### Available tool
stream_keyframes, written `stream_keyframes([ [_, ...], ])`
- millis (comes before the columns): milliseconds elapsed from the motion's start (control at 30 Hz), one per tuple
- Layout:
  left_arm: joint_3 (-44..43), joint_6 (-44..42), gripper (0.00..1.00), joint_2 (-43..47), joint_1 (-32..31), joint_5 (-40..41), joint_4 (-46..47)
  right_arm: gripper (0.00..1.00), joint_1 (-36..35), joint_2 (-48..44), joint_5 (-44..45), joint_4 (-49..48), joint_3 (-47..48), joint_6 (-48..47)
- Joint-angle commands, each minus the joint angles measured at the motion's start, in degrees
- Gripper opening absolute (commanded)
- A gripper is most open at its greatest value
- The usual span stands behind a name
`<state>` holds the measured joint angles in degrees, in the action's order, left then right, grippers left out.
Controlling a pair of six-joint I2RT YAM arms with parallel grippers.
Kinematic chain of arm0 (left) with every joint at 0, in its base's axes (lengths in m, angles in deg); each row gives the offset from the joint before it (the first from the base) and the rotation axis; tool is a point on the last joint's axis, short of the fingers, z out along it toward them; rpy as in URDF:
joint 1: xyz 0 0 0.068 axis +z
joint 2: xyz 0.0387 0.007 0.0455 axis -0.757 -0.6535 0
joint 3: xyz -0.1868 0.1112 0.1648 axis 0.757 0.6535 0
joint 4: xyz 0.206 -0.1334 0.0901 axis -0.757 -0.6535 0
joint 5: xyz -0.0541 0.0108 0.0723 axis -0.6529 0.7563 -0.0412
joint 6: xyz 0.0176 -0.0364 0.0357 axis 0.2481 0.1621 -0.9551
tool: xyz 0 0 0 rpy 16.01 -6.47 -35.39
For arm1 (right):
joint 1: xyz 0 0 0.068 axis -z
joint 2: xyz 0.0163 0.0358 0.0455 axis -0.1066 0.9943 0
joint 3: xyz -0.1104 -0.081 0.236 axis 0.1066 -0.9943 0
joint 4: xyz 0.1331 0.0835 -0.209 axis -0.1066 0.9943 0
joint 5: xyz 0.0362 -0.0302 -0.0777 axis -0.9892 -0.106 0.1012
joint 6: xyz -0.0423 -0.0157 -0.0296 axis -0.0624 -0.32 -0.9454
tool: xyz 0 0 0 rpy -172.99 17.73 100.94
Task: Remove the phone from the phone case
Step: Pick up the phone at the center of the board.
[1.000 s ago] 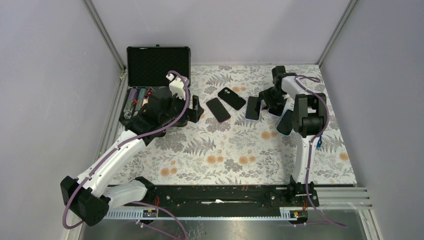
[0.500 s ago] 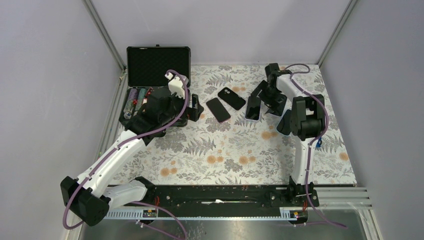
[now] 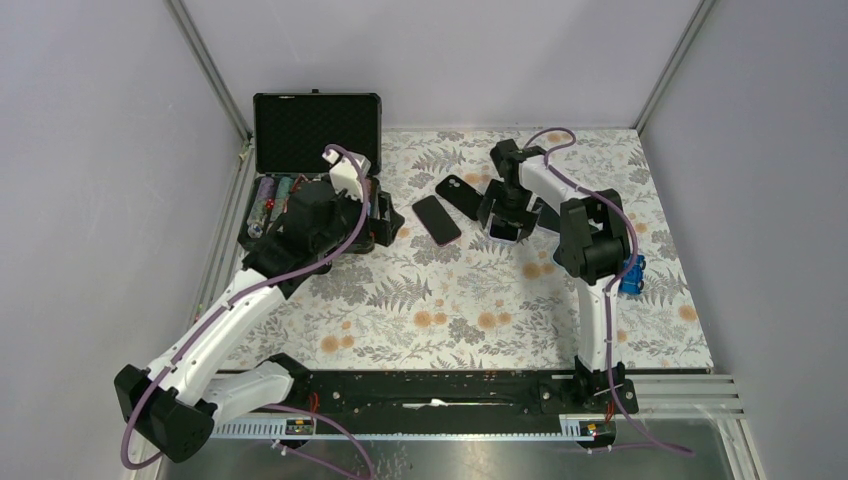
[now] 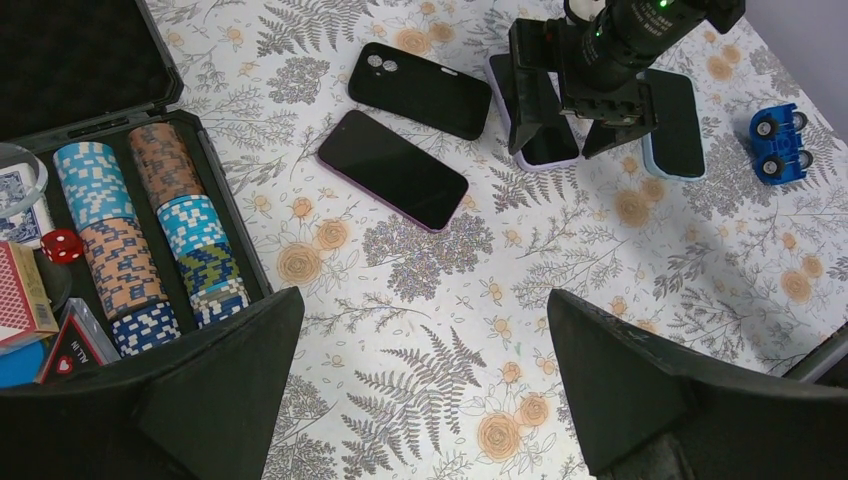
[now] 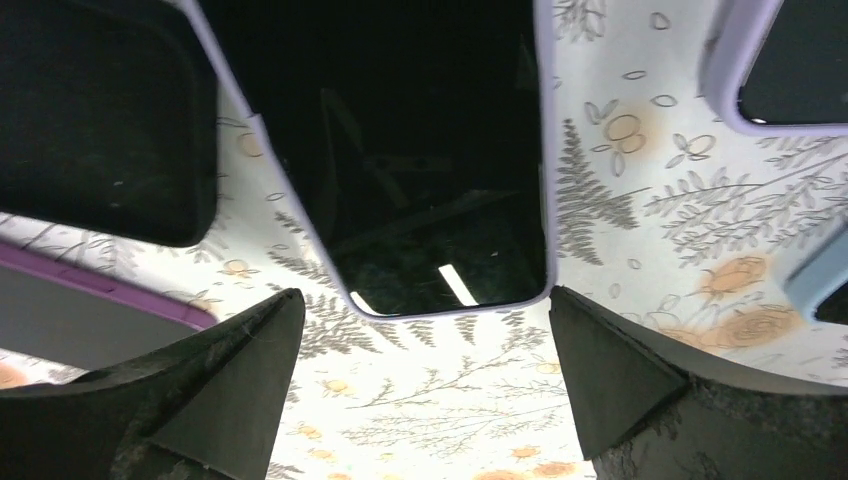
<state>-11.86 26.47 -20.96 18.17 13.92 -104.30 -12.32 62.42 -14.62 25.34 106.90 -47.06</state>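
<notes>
The floral surface (image 4: pixel 430 330) carries 1 open chip case (image 3: pixel 316 120), 1 black phone case (image 4: pixel 420 90), 1 purple-edged phone (image 4: pixel 393 169), 2 lilac-cased phones (image 4: pixel 548 150), 1 blue-cased phone (image 4: pixel 675 130) and 1 blue toy (image 4: pixel 778 143).

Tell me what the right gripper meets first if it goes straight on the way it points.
Most likely a lilac-cased phone, lying screen up right under the open right gripper. Its fingers roughly straddle the phone, so they may pass either side.

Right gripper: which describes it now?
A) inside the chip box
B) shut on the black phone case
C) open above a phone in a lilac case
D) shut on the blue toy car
C: the right gripper stands wide open over a lilac-cased phone, which lies screen-up, ungripped.
</notes>
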Motion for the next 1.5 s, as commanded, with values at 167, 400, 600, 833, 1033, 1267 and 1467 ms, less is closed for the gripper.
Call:
stream_keyframes([
  [167, 1.0, 0.3, 0.99, 2.6, 0.7, 0.7, 2.9, 1.0, -0.4, -2.0, 8.1, 2.1, 1.8, -7.1],
  [400, 0.4, 0.0, 0.99, 2.2, 0.9, 0.6, 2.9, 1.0, 0.1, 3.2, -1.8, 3.9, 7.2, -17.8],
  [600, 0.3, -0.3, 0.99, 2.4, 1.0, 0.7, 2.6, 1.0, 2.9, 4.2, -5.5, 4.7, 7.3, -21.3],
  [833, -0.1, -0.4, 0.99, 2.2, 1.2, 0.7, 2.5, 1.0, 3.1, 5.1, -6.1, 5.0, 7.1, -20.6],
  [1033, -0.2, -0.5, 0.99, 2.1, 1.3, 0.8, 2.4, 1.0, 2.9, 3.7, -3.9, 3.9, 6.8, -18.6],
  [1267, -0.2, -0.8, 0.99, 1.5, 1.5, 0.6, 2.3, 1.0, 2.3, 2.3, 1.2, 4.9, 8.9, -18.3],
  [1467, -0.5, -0.6, 0.99, 0.9, 1.6, 0.1, 2.7, 1.0, 2.2, 4.8, 0.6, 7.7, 11.7, -20.1],
])
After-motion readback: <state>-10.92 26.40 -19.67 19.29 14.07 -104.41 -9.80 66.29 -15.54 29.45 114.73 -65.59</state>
